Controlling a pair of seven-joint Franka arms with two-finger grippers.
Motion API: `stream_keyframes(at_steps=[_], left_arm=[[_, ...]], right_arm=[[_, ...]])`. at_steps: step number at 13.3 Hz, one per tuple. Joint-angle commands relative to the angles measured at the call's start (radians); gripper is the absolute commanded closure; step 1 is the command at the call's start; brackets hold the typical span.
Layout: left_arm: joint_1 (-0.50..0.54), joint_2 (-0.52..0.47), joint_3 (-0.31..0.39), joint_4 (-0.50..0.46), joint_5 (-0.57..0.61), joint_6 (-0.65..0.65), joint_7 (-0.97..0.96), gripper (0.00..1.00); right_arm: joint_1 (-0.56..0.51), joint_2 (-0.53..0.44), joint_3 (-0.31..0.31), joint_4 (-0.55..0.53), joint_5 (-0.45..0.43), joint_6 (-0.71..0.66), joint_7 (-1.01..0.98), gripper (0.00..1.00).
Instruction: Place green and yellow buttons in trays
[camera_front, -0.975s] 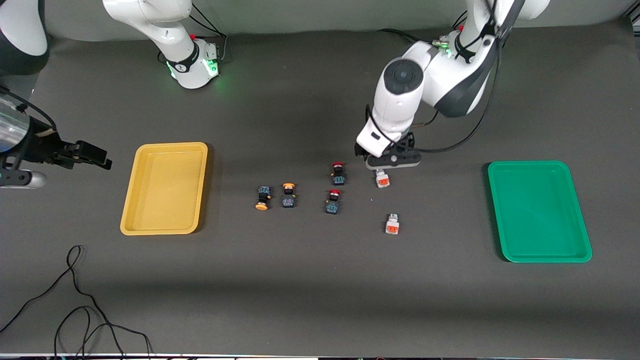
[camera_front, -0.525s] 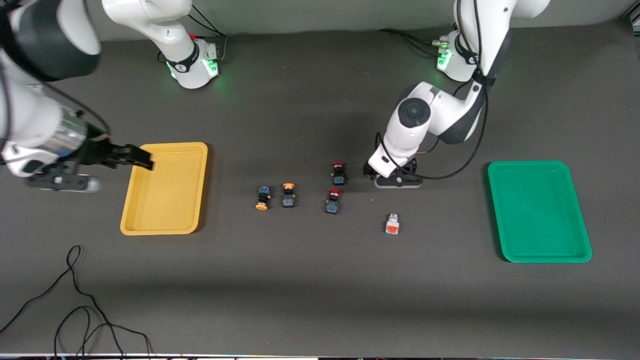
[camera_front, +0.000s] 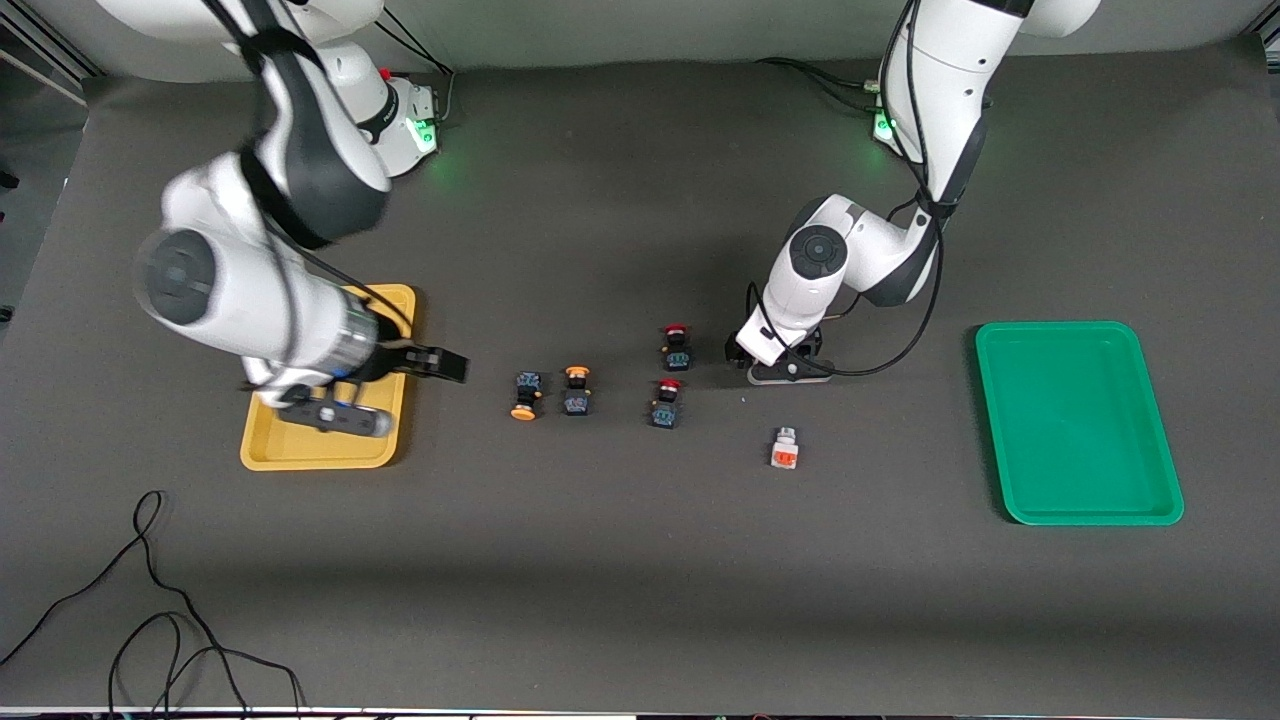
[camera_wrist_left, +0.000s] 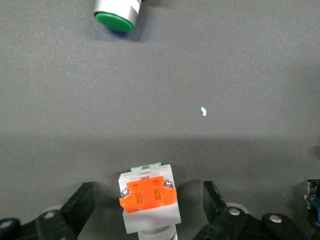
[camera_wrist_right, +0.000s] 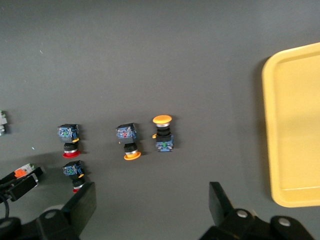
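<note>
Dark matting carries everything. My left gripper (camera_wrist_left: 147, 212) straddles a white button (camera_wrist_left: 148, 197), fingers wide, unseen from the front. My right gripper (camera_wrist_right: 152, 205), open, empty, hangs beside the yellow tray (camera_front: 395, 300).

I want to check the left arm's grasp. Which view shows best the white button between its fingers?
The left wrist view: the white button fills the gap between the open left gripper, orange end showing. In the front view the arm hides it. In the right wrist view it is a small orange speck at the edge.
</note>
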Motion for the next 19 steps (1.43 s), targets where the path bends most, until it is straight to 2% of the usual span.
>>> stream_keyframes(at_steps=[1,3,5,7,8,10,12,14,15,18,19], left_arm=[[-0.011,-0.019,0.004,0.009,-0.002,-0.015,-0.052,0.62],[-0.013,-0.03,0.003,0.011,-0.002,-0.018,-0.069,0.99],[-0.011,-0.048,0.003,0.012,-0.002,-0.026,-0.083,1.0],[-0.005,-0.11,0.003,0.037,-0.005,-0.134,-0.084,1.0],[0.001,-0.157,0.003,0.067,-0.006,-0.247,-0.083,1.0],[0.022,-0.242,0.004,0.196,-0.008,-0.535,-0.074,1.0],[0.048,-0.273,0.004,0.354,-0.026,-0.792,-0.052,1.0],[0.079,-0.277,0.012,0.467,-0.054,-0.944,0.024,1.0],[0.125,-0.288,0.014,0.478,-0.057,-0.965,0.099,1.0],[0.348,-0.303,0.012,0.491,-0.057,-1.02,0.464,1.0],[0.425,-0.302,0.012,0.508,-0.057,-1.049,0.582,1.0]], right_arm=[[0.038,0.085,-0.012,0.012,0.014,0.052,0.025,0.0],[0.048,0.133,-0.012,-0.022,0.008,0.118,0.023,0.0],[0.065,0.165,-0.013,-0.066,0.006,0.193,0.023,0.0],[0.071,0.203,-0.013,-0.101,0.006,0.278,0.025,0.0],[0.085,0.22,-0.013,-0.117,0.006,0.319,0.025,0.0],[0.091,0.252,-0.013,-0.146,0.006,0.391,0.025,0.0],[0.091,0.283,-0.013,-0.154,0.008,0.418,0.025,0.0],[0.093,0.306,-0.013,-0.154,0.015,0.421,0.026,0.0],[0.102,0.311,-0.013,-0.154,0.017,0.421,0.032,0.0],[0.105,0.34,-0.013,-0.154,0.018,0.421,0.042,0.02],[0.105,0.341,-0.013,-0.154,0.018,0.421,0.04,0.08]])
